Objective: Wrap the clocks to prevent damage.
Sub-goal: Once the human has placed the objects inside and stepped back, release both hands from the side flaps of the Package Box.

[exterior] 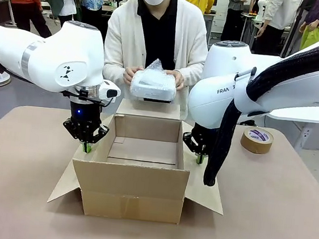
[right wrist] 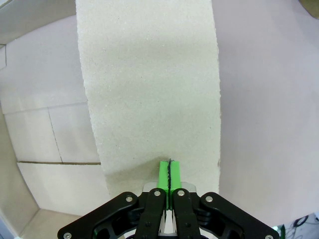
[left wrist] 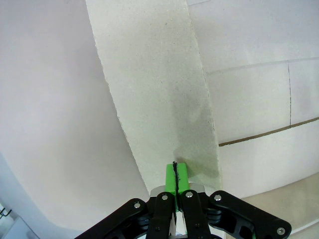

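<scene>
A person across the table holds a clock [exterior: 153,83] wrapped in clear bubble wrap in both hands, just above the far flap of an open cardboard box [exterior: 135,191]. My left gripper [exterior: 87,146] is shut, its green tips resting on the box's left side flap [left wrist: 159,89]. On the other side my right gripper [exterior: 200,157] is shut too, tips down on the right side flap [right wrist: 149,89]. In the wrist views the pads of the left gripper [left wrist: 175,172] and the right gripper [right wrist: 169,172] meet with nothing between them. The inside of the box looks bare.
A roll of brown packing tape [exterior: 257,140] lies on the pinkish table [exterior: 23,168] to the right of the box. The box's side flaps splay out to the left and right. Other people stand in the background.
</scene>
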